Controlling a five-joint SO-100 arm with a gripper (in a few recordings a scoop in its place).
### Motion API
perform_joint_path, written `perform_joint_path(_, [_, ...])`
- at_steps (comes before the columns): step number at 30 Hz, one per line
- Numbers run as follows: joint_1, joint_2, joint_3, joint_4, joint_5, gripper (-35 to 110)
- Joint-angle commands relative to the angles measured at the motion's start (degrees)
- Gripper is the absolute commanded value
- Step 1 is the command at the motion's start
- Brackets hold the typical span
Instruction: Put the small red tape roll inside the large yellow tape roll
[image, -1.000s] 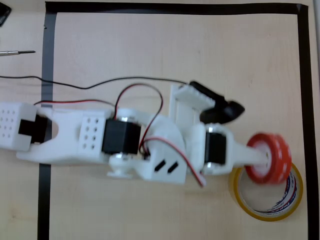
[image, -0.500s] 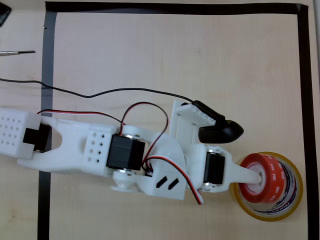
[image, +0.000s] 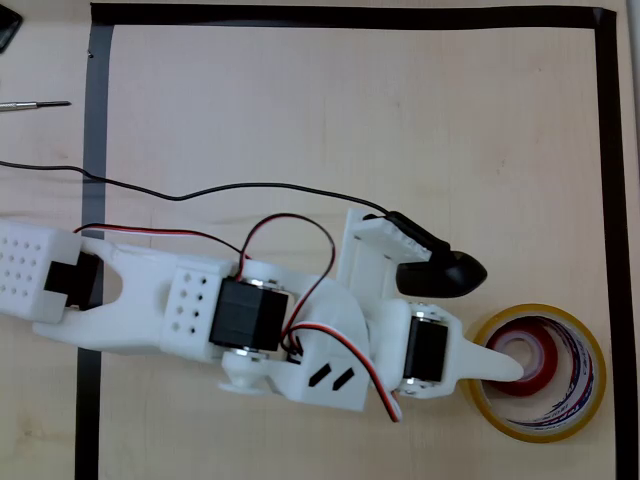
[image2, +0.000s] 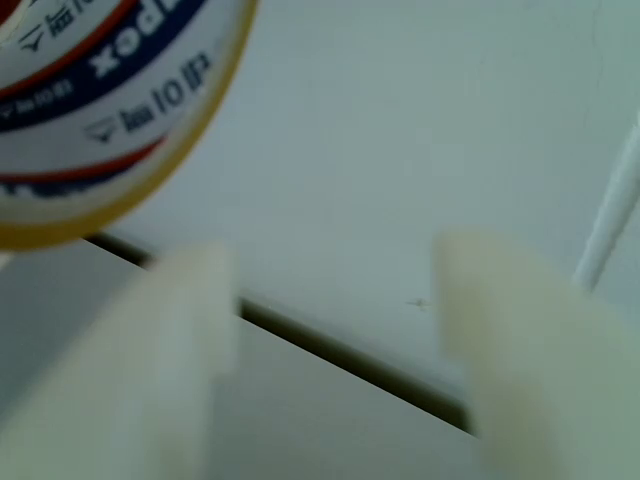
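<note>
The glossy small red tape roll (image: 528, 357) already lies within the thin-walled large yellow tape roll (image: 538, 429) at the table's four o'clock corner, and the release is done. From nine o'clock, the white two-finger gripper (image: 508, 366) reaches over the yellow rim, above the red ring; it no longer grips. Beyond runs the black tape border (image: 610, 150).

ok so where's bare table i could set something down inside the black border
The wide wooden stretch between the top black tape border and the black cable is bare. A narrower strip lies bare below the arm. It is crowded at lower right, where the tool hovers above the large yellow tape roll holding the small red tape roll.
</note>
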Motion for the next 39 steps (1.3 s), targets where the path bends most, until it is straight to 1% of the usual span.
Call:
perform_joint_path(1, [0.7, 4.6, -8.5, 3.0, 0.8, 10])
perform_joint_path(4, [-1.1, 9.8, -8.5, 10.5, 0.8, 8])
perform_joint_path(8, [-4.5, 19.0, -8.5, 21.8, 1.4, 0])
perform_joint_path(15, [-7.0, 26.3, -8.5, 40.2, 5.6, 0])
perform_joint_path(19, [-7.7, 30.5, -8.6, 47.5, 7.7, 0])
perform_joint_path(22, [-6.9, 34.7, -7.4, 47.7, 9.3, 0])
perform_joint_path(24, [-6.8, 38.8, -3.1, 47.7, 9.4, 0])
perform_joint_path(35, [-5.8, 63.4, 31.6, 47.4, 9.4, 0])
perform_joint_path(36, [-5.5, 66.2, 36.7, 45.9, 9.4, 0])
perform_joint_path(37, [-5.3, 70.9, 45.2, 42.2, 9.4, 0])
perform_joint_path(39, [-5.0, 83.9, 67.0, 30.4, 9.1, 0])
